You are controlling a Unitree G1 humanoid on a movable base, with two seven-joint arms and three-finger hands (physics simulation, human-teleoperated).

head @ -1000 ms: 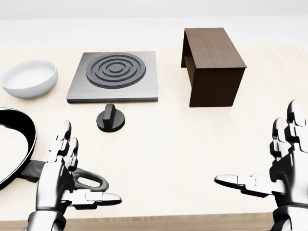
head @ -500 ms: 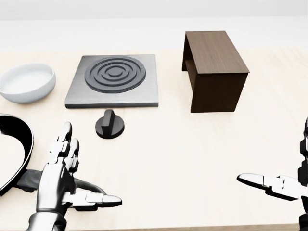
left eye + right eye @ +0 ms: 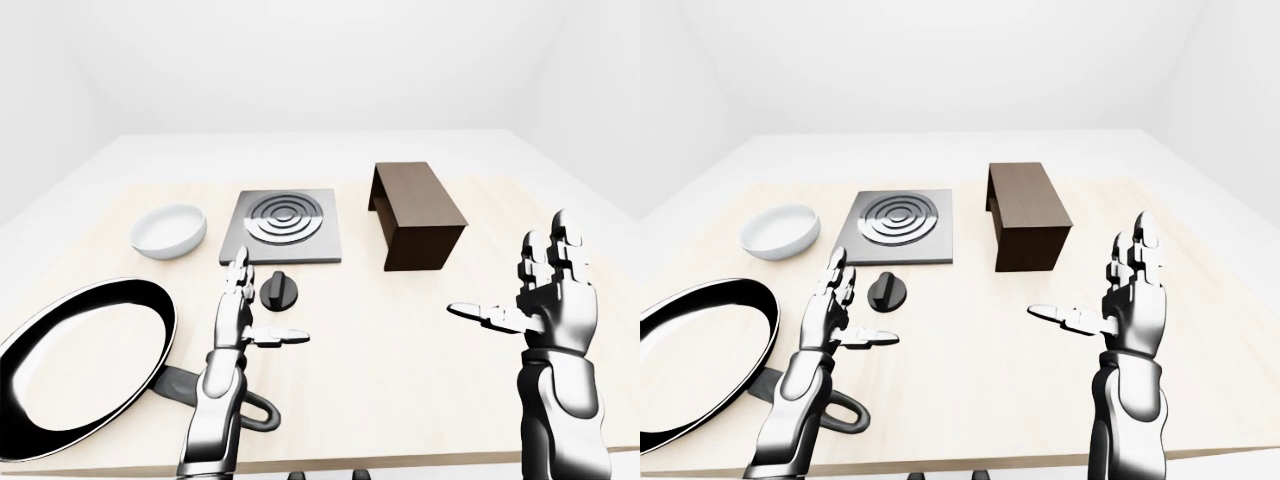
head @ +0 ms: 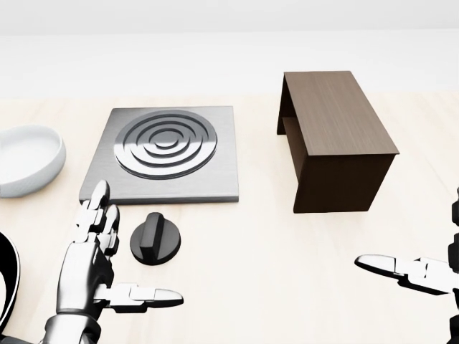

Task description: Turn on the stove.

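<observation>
Both hands hang spread and empty: the left hand (image 4: pixel 97 276) just below-left of the black knob (image 4: pixel 155 239), the right hand (image 3: pixel 545 295) well apart. Everything has slid down the head view, so the robot moved closer; the stove (image 4: pixel 165 154) beyond is within reach.

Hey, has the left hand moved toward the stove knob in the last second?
Yes. In the head view the left hand now sits right beside the knob, its fingertips nearly level with it; earlier the knob lay higher in the view. The whole view shifted too, so the camera moved.
</observation>
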